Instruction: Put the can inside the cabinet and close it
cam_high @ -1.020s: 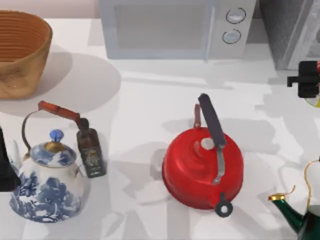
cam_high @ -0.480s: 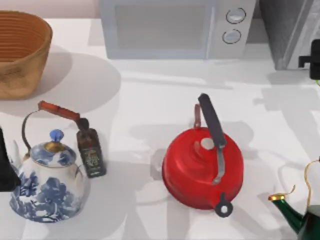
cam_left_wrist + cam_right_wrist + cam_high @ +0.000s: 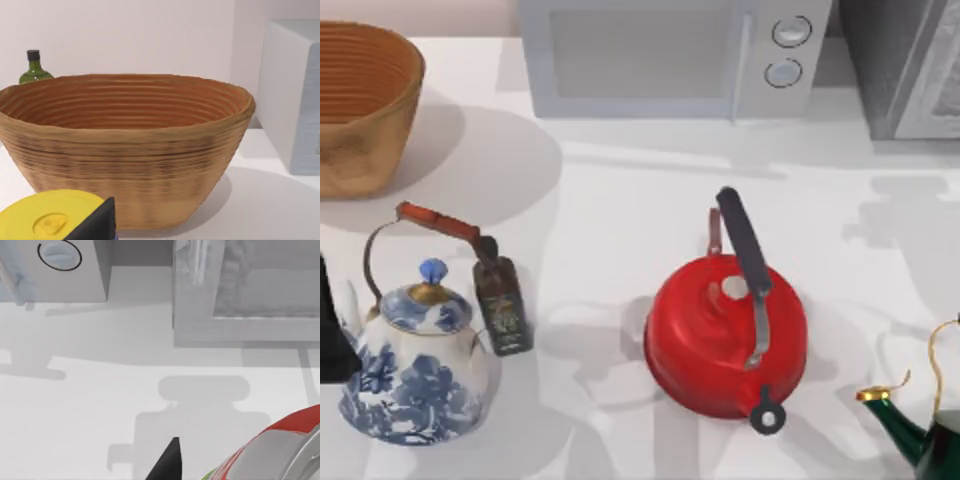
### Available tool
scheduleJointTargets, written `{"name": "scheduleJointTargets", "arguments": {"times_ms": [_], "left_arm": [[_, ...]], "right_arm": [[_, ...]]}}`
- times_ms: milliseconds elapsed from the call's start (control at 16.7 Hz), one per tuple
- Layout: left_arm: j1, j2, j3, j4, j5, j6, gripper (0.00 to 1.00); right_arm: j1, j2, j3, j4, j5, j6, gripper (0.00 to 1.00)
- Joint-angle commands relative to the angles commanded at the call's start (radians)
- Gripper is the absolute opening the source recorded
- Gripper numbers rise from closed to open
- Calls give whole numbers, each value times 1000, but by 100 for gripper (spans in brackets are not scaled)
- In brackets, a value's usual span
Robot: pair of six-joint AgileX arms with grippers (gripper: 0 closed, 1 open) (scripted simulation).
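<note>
The can (image 3: 280, 450) is red and white with a lime-green lower part. It lies close against my right gripper in the right wrist view, beside one black fingertip (image 3: 169, 460). The gripper holds it above the white table, in front of the cabinet (image 3: 240, 295). The cabinet (image 3: 895, 60) is a dark grey speckled box with a pale grey framed panel at the back right corner in the top view. I cannot tell whether its door stands open. My left arm (image 3: 330, 335) stays parked at the table's left edge.
A white microwave (image 3: 670, 55) stands at the back, left of the cabinet. A red kettle (image 3: 725, 335) sits mid-table and a green kettle (image 3: 920, 435) at the front right. At the left are a blue-and-white kettle (image 3: 415, 370), a brown bottle (image 3: 502, 305) and a wicker basket (image 3: 360, 100).
My right gripper has carried the can toward the back right, past the top view's right edge. The left arm and all table objects have stayed put.
</note>
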Motion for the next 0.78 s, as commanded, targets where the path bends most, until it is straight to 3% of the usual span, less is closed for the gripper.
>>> {"name": "scheduleJointTargets", "arguments": {"times_ms": [780], "left_arm": [[0,0,0,0,0,0,100]], "right_arm": [[-114,-1075,-762,259,-62,-79,0]]}}
